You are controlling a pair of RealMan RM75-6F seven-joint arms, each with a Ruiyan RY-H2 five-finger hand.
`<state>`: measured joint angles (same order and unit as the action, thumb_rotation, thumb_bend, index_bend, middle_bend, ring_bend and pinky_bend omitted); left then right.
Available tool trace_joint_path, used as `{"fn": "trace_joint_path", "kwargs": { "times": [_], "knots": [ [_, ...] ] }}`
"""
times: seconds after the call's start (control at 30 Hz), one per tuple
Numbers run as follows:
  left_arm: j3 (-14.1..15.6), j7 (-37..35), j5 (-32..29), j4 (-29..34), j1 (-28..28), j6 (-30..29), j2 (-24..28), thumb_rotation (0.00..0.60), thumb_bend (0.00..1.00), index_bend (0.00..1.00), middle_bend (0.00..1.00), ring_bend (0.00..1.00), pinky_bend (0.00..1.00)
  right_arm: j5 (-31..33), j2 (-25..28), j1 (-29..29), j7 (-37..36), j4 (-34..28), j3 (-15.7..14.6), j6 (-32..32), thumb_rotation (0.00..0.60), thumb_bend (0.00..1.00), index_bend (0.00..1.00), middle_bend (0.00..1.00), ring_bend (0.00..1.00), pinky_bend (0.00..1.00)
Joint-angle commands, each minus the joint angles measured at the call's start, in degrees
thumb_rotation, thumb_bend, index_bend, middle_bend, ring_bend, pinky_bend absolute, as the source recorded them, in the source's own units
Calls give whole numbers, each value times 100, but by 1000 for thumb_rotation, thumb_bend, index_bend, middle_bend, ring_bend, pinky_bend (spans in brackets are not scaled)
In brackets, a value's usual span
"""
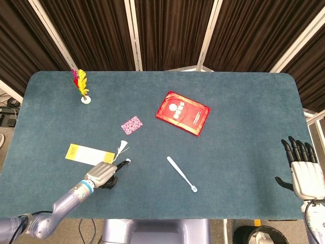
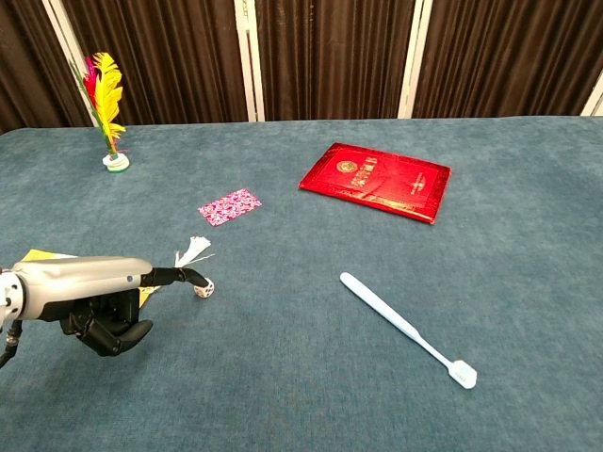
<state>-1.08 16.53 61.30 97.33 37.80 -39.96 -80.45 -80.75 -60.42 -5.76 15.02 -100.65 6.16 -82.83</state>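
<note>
My left hand [image 1: 104, 174] [image 2: 104, 297] hovers low over the table near its front left. One finger is stretched out and the others are curled under, holding nothing. The outstretched fingertip reaches the small white die [image 1: 128, 161] [image 2: 203, 289]; I cannot tell whether it touches. A yellow and white bookmark [image 1: 84, 154] [image 2: 38, 256] with a white tassel [image 1: 122, 148] [image 2: 193, 250] lies just behind the hand. My right hand [image 1: 302, 173] stands off the table's right edge, fingers apart and pointing forward, empty; only the head view shows it.
On the blue table [image 1: 244, 127] lie a white toothbrush [image 1: 181, 174] [image 2: 405, 327] at centre front, a red booklet [image 1: 183, 113] [image 2: 375, 181] behind it, and a pink patterned card [image 1: 131, 125] [image 2: 229, 206]. A feathered shuttlecock [image 1: 81, 84] [image 2: 105, 94] stands at the far left.
</note>
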Motion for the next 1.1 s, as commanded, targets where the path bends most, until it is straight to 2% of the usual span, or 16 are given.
{"fn": "trace_joint_path", "kwargs": {
  "times": [0.03, 0.4, 0.7, 0.9, 1.1],
  "knots": [
    [23, 3, -12, -2, 16, -7, -13, 600, 736, 17, 996, 917, 1000, -5, 1, 1, -2, -5, -3, -7, 600, 0, 0, 0, 0, 0],
    [158, -4, -195, 110, 126, 63, 157, 600, 737, 18, 997, 915, 1000, -7, 17, -5, -25, -12, -13, -16, 600, 0, 0, 0, 0, 0],
    [424, 84, -294, 320, 127, 12, 452, 600, 737, 21, 996, 914, 1000, -51, 39, 3, -53, -39, -27, -56, 600, 0, 0, 0, 0, 0],
    [546, 45, -203, 480, -2, -231, 728, 600, 736, 21, 996, 912, 1000, -110, 62, 19, -97, -67, -43, -103, 600, 0, 0, 0, 0, 0],
    [433, -500, 448, 769, -408, -1001, 1209, 600, 737, 26, 991, 907, 1000, -210, 73, 32, -100, -103, -80, -145, 600, 0, 0, 0, 0, 0]
  ]
}}
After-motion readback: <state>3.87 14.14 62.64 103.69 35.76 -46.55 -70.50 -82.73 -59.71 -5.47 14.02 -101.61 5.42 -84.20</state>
